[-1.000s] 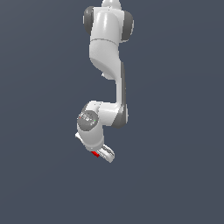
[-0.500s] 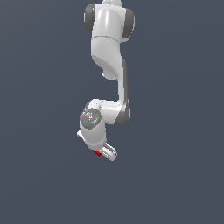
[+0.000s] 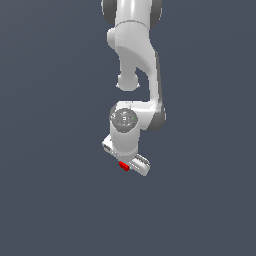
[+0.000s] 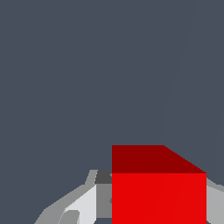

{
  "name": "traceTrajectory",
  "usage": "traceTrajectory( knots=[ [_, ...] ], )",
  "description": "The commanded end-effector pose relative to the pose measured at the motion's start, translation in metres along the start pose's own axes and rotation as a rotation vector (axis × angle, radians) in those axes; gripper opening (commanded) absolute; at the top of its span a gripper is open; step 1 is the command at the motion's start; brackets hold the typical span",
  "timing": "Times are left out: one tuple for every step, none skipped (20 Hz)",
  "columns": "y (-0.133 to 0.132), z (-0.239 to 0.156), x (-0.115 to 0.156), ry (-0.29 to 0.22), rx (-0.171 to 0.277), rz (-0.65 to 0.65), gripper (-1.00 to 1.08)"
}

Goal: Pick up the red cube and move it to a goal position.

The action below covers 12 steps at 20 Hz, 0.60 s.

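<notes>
The red cube (image 3: 124,166) is a tiny bright red block at the tip of the white gripper (image 3: 127,163), below the arm's wrist in the exterior view. In the wrist view the red cube (image 4: 158,197) fills the space between the two grey-white fingers (image 4: 83,203), which stand against its two sides. The gripper is shut on the cube. The cube's underside and the fingertips are hidden. No goal marker shows in either view.
The white arm (image 3: 135,55) reaches down from the top of the exterior view, with its wrist joint (image 3: 125,120) just above the gripper. Plain dark grey-blue surface (image 3: 50,200) surrounds it on all sides.
The gripper, with the red cube in it, has moved up and toward the exterior view's right. The arm's upper links have shifted the same way.
</notes>
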State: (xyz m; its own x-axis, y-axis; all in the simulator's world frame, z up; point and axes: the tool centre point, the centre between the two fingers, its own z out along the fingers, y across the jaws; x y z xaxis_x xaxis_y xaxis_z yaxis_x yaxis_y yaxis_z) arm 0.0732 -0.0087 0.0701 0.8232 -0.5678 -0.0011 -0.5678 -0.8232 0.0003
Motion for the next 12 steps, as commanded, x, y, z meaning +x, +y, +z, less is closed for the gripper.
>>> traceTrajectory(
  knots=[
    [-0.013,-0.014,-0.015,0.001,0.001,0.0,-1.0],
    [-0.017,-0.02,-0.021,0.001,0.001,0.0,-1.0],
    [-0.022,-0.024,-0.026,0.001,0.001,0.0,-1.0],
    [-0.026,-0.029,-0.031,0.001,0.001,0.0,-1.0],
    [-0.03,-0.033,-0.035,0.001,0.001,0.0,-1.0],
    [-0.033,-0.037,-0.039,0.001,0.001,0.0,-1.0],
    [-0.036,-0.04,-0.042,0.001,0.001,0.0,-1.0],
    [-0.038,-0.043,-0.045,0.001,0.0,0.0,-1.0],
    [-0.04,-0.045,-0.047,0.001,0.0,0.0,-1.0],
    [-0.041,-0.046,-0.049,0.001,0.0,0.0,-1.0],
    [-0.042,-0.047,-0.049,0.001,0.0,0.0,-1.0],
    [-0.043,-0.047,-0.05,0.001,0.0,0.0,-1.0]
  ],
)
